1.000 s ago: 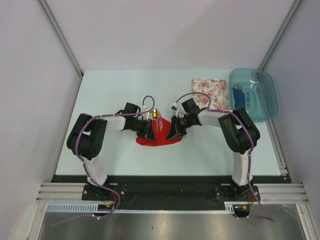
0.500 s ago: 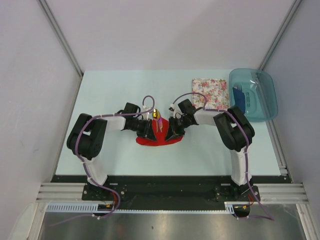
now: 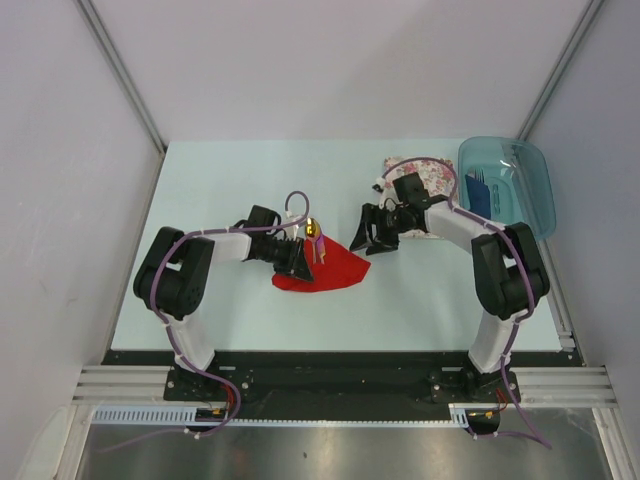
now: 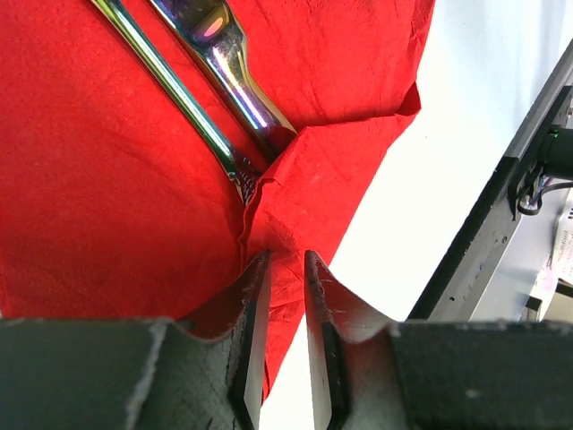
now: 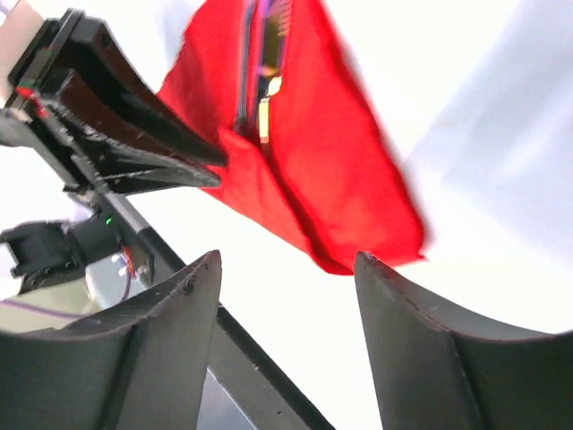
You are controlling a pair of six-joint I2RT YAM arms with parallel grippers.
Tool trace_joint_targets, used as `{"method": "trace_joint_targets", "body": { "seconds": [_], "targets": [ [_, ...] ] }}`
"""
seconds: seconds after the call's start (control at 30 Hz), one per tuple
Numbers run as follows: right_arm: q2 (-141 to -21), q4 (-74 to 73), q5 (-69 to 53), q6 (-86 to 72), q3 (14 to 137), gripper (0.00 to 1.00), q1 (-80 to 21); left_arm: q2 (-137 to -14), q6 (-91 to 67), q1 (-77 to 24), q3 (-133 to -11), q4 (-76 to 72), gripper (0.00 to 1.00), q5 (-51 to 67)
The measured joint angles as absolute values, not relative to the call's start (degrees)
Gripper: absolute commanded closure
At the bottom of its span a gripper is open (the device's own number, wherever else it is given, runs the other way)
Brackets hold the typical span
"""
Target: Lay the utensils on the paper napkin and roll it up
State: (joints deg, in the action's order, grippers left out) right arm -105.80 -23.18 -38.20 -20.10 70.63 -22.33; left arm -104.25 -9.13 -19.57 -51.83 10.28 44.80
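The red paper napkin (image 3: 330, 270) lies mid-table, partly folded up over the utensils. A gold spoon head (image 3: 313, 229) pokes out at its far edge. Two shiny handles (image 4: 228, 63) run under a raised fold of the napkin (image 4: 107, 179). My left gripper (image 4: 284, 258) sits at the napkin's near-left edge (image 3: 300, 262), jaws a narrow slit apart, with table showing through the gap. My right gripper (image 3: 366, 236) hangs open to the right of the napkin (image 5: 322, 179) with nothing between its fingers (image 5: 286, 260). The utensils (image 5: 266, 107) show in the fold.
A white floral napkin (image 3: 442, 188) lies at the back right, partly under my right arm. Beside it stands a teal bin (image 3: 540, 190) holding blue items. The table's dark front rail (image 4: 483, 260) runs well in front of the napkin.
My right gripper opened, let go of the napkin's right side and drew back to the right, toward the floral napkin. The napkin's right part now lies spread out. The left gripper stayed put.
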Motion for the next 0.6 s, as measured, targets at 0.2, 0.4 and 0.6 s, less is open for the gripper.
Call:
{"method": "trace_joint_targets", "body": {
  "seconds": [0.2,0.4,0.6],
  "targets": [
    [-104.8,-26.2,-34.5,-17.7,68.4,0.34,-20.1,-104.2,-9.2,-19.6,-51.7,9.9,0.73,44.9],
    [-108.7,-27.1,-33.2,-16.9,67.9,0.41,-19.7,-104.2,-9.5,-19.6,-51.5,9.4,0.73,44.9],
    [-111.4,-26.5,-37.5,-17.5,68.2,0.48,-19.7,-104.2,-9.6,-19.6,-51.5,9.2,0.73,45.0]
  ]
}}
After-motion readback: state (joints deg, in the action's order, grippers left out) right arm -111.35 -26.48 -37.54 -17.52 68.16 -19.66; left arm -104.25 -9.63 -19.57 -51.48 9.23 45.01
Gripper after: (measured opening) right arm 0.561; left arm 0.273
